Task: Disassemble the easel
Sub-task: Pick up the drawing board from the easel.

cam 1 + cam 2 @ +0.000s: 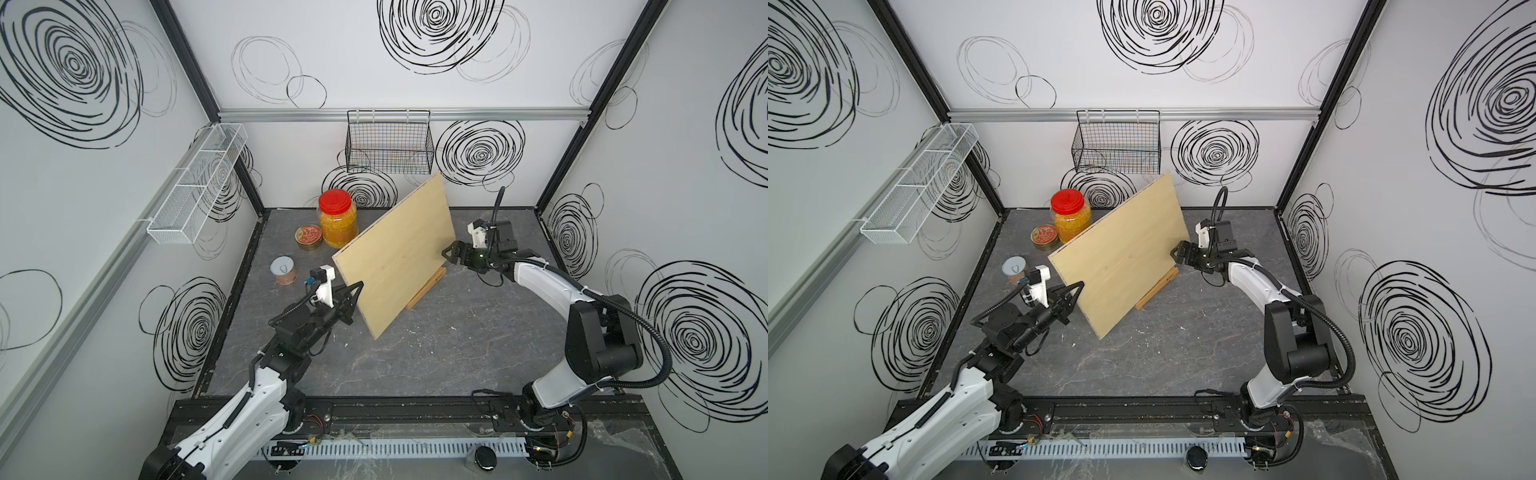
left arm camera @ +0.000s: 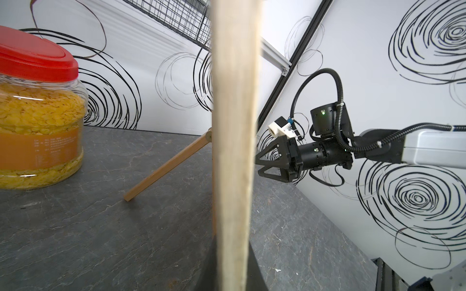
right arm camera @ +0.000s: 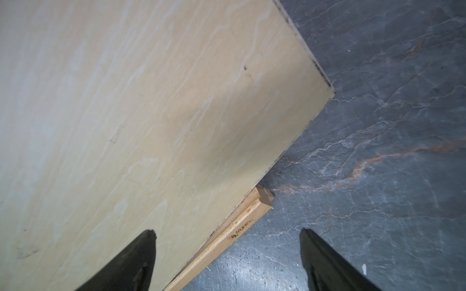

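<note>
- Mostly hidden, the easel point(image 1: 426, 289) stands near the middle of the table point(image 1: 457, 345), behind a big pale board point(image 1: 395, 253) that leans back on it. In both top views only one end of its ledge point(image 1: 1156, 286) pokes out below the board's lower edge.
- From the left wrist camera, the easel's rear leg point(image 2: 169, 166) slants down to the tabletop behind the board point(image 2: 233, 151), propping the frame so the board rests tilted rather than upright.
- At the board's side edge the left gripper point(image 1: 353, 291) has its jaws closed together. The edge fills the middle of that wrist view, so I judge it is clamped on the board, probably to steady or lift it off.
- Across the board, the right gripper point(image 1: 451, 251) sits with its jaws spread wide and holds nothing. In its wrist view, one finger point(image 3: 141, 252) lies in front of the board's face point(image 3: 151, 113) and the other over bare table, with the logo-marked ledge point(image 3: 254, 209) between them.
- My reading: the board has to come away first, since it covers the frame and loads the ledge.
- Risk: a one-sided pull could swing the board or drag the light easel toward the red-lidded jar point(image 1: 337, 218) just behind.
</note>
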